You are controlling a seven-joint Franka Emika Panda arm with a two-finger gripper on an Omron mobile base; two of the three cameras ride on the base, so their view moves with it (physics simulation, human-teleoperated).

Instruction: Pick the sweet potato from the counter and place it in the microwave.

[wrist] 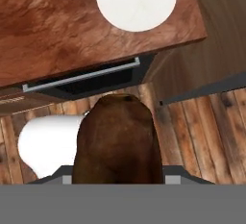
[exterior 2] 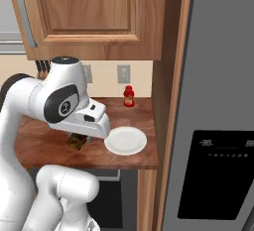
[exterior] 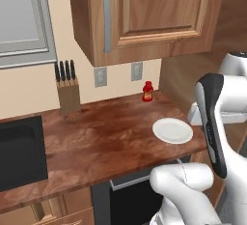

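The sweet potato [wrist: 116, 141] sits between the hand's fingertips, its lower end cut off.

1. The left base view looks forward and down from behind the arm, on its left, over the worktop [exterior: 111, 132]; the knife block [exterior: 68, 93] stands far left, the white plate [exterior: 172, 130] near right.
2. The right base view faces the same worktop [exterior 2: 44, 145] from the arm's right, close beside a refrigerator [exterior 2: 218, 126].
3. Both share the plate [exterior 2: 125, 141], red bottle [exterior 2: 129, 96] and upper cabinet [exterior 2: 94, 17].
4. The hand view looks steeply down, from above the worktop's front edge, onto the plate [wrist: 136, 2] and wooden floor [wrist: 202, 136].
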